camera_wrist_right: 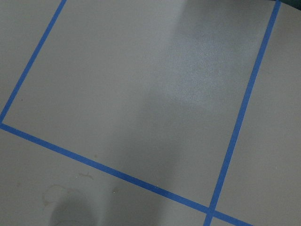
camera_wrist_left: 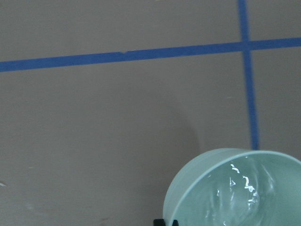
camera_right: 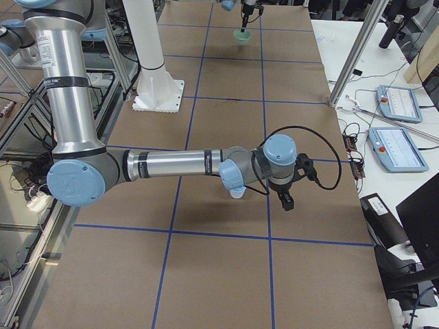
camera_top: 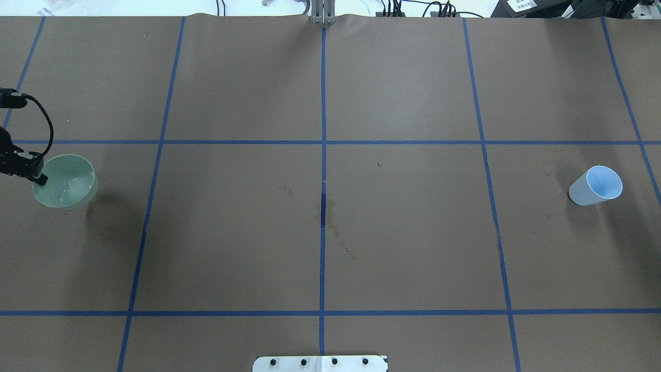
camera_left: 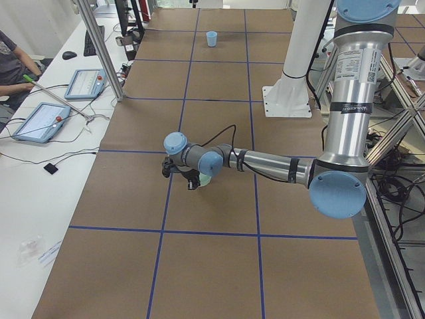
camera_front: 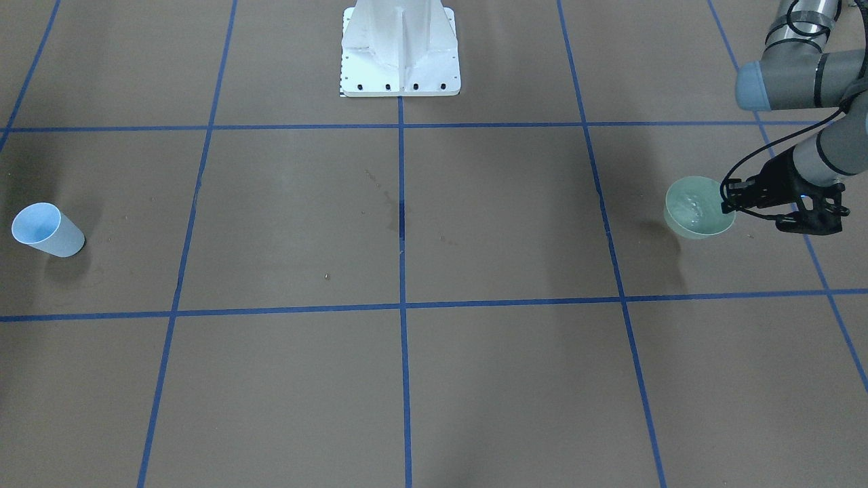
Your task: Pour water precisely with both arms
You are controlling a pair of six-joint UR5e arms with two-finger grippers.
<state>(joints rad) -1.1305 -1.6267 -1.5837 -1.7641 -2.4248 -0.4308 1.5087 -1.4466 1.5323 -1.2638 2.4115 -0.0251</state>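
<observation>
A pale green cup (camera_front: 698, 217) hangs just above the brown table (camera_front: 475, 224) at its left end, its shadow offset beside it. The water (camera_front: 693, 205) shows as white glints inside the cup, clearest in the left wrist view (camera_wrist_left: 240, 186). My left gripper (camera_front: 731, 207) is shut on the cup's rim; overhead it (camera_top: 37, 177) sits at the cup's (camera_top: 67, 183) left edge. A light-blue cup (camera_top: 595, 187) stands empty at the right end. My right gripper (camera_right: 285, 199) appears only in the exterior right view, beside that cup (camera_right: 236, 193); it is open.
The white bolted pedestal (camera_front: 400, 61) stands at the robot's side of the table. Dark damp stains (camera_top: 326, 217) mark the paper at the centre. A person's arm (camera_left: 13, 70) and tablets (camera_left: 40, 123) are at a side desk beyond an aluminium post (camera_left: 99, 46).
</observation>
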